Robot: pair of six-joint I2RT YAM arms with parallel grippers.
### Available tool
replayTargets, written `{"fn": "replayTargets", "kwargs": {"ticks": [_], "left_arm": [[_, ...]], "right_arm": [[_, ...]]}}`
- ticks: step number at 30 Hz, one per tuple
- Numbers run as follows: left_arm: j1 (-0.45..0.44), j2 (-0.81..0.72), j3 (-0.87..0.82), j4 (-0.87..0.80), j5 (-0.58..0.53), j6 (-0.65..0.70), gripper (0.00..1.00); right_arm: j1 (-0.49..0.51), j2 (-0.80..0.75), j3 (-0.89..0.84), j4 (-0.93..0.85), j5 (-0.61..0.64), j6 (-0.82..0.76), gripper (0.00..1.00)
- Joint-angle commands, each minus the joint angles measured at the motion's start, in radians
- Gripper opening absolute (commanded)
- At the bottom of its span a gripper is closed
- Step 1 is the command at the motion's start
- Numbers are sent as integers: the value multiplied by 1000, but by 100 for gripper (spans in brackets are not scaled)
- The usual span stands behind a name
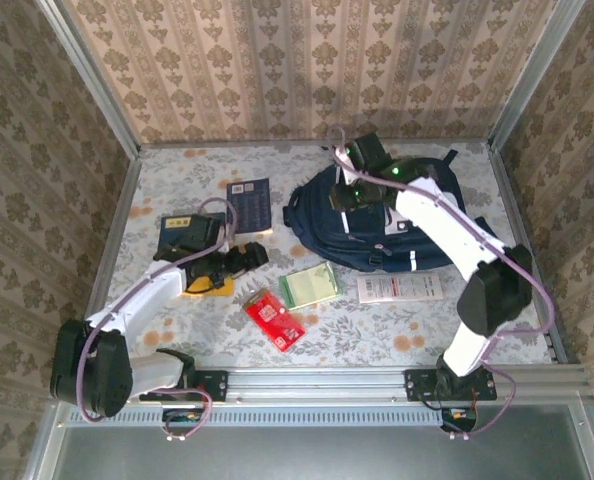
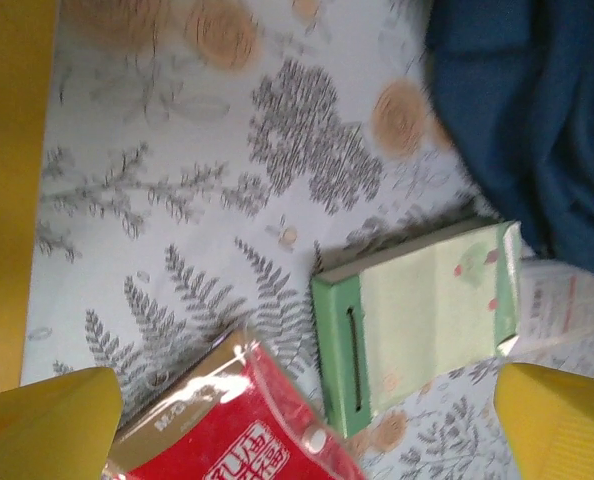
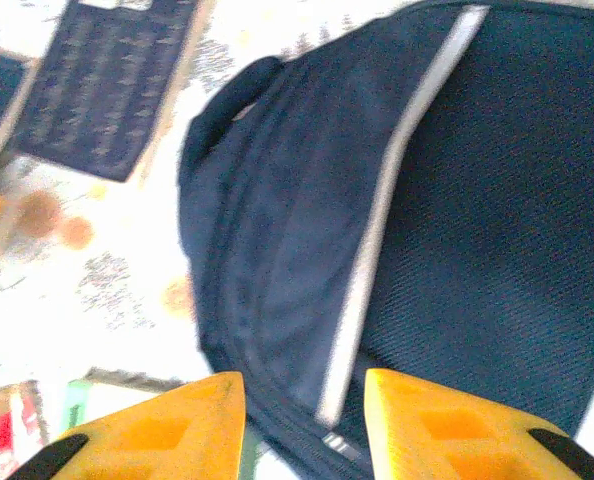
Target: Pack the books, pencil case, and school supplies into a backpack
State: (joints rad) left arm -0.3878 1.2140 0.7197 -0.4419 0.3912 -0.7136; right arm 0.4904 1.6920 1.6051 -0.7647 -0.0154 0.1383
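The backpack (image 1: 317,215) was by far the largest thing on the table (image 1: 177,170): navy-blue fabric with a white stripe down it and dark straps at its edge. Through the right wrist camera I saw the right gripper (image 3: 305,410) hanging directly over it. Its yellow fingers (image 3: 167,430) stood partway apart with nothing pinched between them, and the white stripe ran down toward the gap. Up and to the left of that gripper lay the dark navy book (image 3: 107,90) with its grid of white marks, flat on the cloth just beside the backpack's top edge.

The left gripper (image 2: 307,400) was spread wide and held nothing, with a yellow fingertip (image 2: 52,425) at each lower corner of its camera view. Between the fingers and just ahead of them lay the pale green pad (image 2: 417,310), showing a darker green spine. Close beside it, nearer one finger, sat the red packet (image 2: 237,420), glossy with white print. The white packet (image 2: 567,310) with red print lay just past the pad, near the other finger, and the backpack's blue fabric was beyond that.

From the overhead camera I saw the orange-yellow book (image 1: 192,290) partly covered by the left arm, just behind its gripper. The blue book (image 1: 185,232) with its yellow label lay beside the gripper, on the side away from the backpack.
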Motion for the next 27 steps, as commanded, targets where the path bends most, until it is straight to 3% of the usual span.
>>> {"fn": "replayTargets", "kwargs": {"ticks": [1,4,8,10,12,17,27], "left_arm": [[-38,-4,-39,-9,-13,-20,95],[-52,3,-51,-32,-34,-35,92],[-52,41,-21,-158,-90,-56,88],[-52,57,-28,-177,-64,-78,87],[-54,55,-65,-157,-33,-110,86],[-50,6,-178,-29,38,-201,82],[-51,-24,-326,160,78,-321,78]], "right_arm": [[77,-35,-114,28,-39,63,37],[145,-79,-211,51,-90,72,34],[204,-108,-360,161,-286,142,30],[220,-78,-400,187,-392,161,27],[230,-40,-453,221,-526,173,26],[254,-19,-560,335,-667,214,28],[321,107,-642,557,-582,332,41]]}}
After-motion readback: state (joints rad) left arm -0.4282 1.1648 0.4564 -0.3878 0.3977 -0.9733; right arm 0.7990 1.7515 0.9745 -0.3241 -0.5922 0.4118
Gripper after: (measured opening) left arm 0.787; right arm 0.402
